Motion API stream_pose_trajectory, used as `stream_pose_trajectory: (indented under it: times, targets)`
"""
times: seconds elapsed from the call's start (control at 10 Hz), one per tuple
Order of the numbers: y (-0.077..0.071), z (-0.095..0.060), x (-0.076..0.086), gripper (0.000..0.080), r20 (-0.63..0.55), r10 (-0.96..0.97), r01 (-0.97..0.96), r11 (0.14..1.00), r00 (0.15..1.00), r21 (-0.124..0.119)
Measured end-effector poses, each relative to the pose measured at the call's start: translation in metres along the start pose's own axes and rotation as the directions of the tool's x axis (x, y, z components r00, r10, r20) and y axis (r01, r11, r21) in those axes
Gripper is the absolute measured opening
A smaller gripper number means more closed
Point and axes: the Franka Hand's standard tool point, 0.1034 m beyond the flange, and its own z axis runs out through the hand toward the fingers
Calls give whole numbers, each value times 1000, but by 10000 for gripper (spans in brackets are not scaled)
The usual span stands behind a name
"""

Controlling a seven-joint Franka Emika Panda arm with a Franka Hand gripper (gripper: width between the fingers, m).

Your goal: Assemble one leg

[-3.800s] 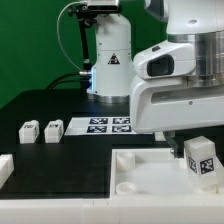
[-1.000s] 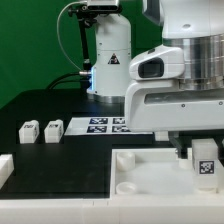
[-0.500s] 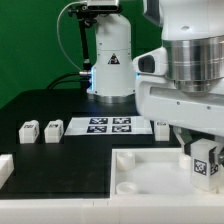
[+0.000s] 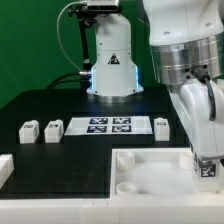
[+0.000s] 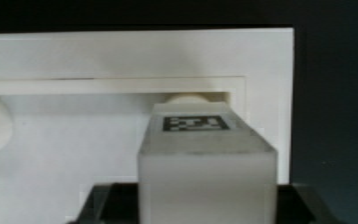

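Two small white blocks (image 4: 28, 131) sit on the dark counter (image 4: 55, 105) at the exterior view's left. The marker board (image 4: 110, 125) lies in the middle. At the right, the claw (image 4: 207, 160) is clamped on the leg (image 5: 197, 140), low over the big white tray (image 4: 150, 190).

Bare black table (image 4: 70, 160) lies open between the two small white blocks (image 4: 52, 129) at the exterior view's left and the large white walled tray (image 4: 150, 200). The bulky white robot arm (image 4: 190, 60) fills the space above the tray's right end. There the small white marker-tagged leg (image 5: 202, 150) stands near the raised wall (image 5: 140, 60).
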Motion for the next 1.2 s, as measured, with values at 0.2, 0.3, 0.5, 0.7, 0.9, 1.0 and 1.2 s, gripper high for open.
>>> stream_pose_trajectory:
  times: [0.2, 0.3, 0.5, 0.7, 0.9, 1.0, 1.2]
  targets:
    - [-2, 3, -7, 537, -6, -298, 298, 955, 955, 17]
    - [-2, 4, -11, 537, -9, -445, 445, 895, 895, 16]
    - [-2, 4, -8, 643, -13, -615, 615, 788, 788, 14]
    - [-3, 4, -6, 649, -20, -792, 792, 610, 610, 4]
    - [-3, 0, -3, 649, -16, -972, 970, 236, 236, -52]
    - [-5, -1, 0, 649, -10, -997, 995, 76, 76, -59]
    - [-8, -3, 8, 649, -16, -994, 992, -111, -112, -65]
